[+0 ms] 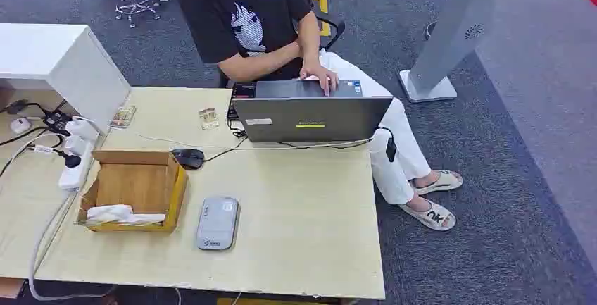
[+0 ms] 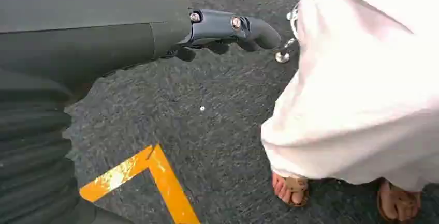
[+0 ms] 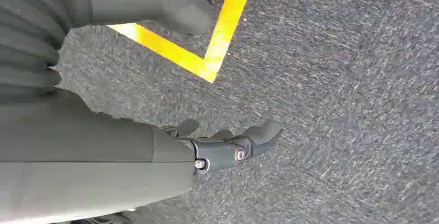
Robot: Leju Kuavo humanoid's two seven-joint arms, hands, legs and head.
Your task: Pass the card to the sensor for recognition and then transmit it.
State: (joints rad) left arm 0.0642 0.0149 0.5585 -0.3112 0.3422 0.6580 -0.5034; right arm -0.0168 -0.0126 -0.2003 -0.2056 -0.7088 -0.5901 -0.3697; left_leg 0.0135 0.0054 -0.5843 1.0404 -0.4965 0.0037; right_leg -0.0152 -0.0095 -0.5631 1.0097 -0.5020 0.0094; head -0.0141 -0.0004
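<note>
I see the grey rounded-rectangle card sensor point(image 1: 217, 222) lying on the pale wooden table point(image 1: 310, 227) beside the cardboard box point(image 1: 134, 191). My left hand point(image 2: 228, 30) and right hand point(image 3: 228, 144) hang above the carpet, fingers apart, holding nothing.

Even, bright overhead light w/ soft shadows; head view sharp, wrist views slightly soft, no real glare.

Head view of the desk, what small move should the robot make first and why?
Probably raise one hand toward the cardboard box beside the grey sensor. Both the left hand and the right hand hang over the carpet holding nothing, and no card is plainly visible on the table.
</note>
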